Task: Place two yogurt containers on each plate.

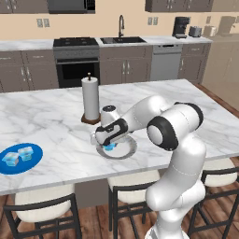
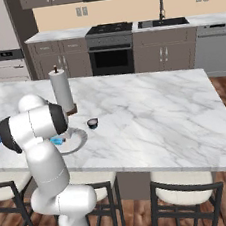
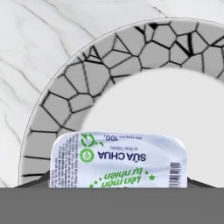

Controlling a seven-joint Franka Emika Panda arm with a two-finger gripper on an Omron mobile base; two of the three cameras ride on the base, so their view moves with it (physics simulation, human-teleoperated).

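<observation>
Hand view: yogurt cup (image 3: 119,160) sits at nine o'clock on the grey plate (image 3: 65,105). Whether the gripper (image 1: 108,142) fingers stand apart or clamped is unclear.

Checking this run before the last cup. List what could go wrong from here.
1. The pincer sits low over the blue cup on the grey plate; lifting away could drag or tip it.
2. The dark cup sits on the counter near the towel roll; reaching for it might bump the roll.

A home kitchen — marble island (image 1: 56,116), stove (image 1: 75,43), sink (image 1: 122,40), dishwasher (image 1: 166,60) and coffee maker (image 1: 180,26).
</observation>
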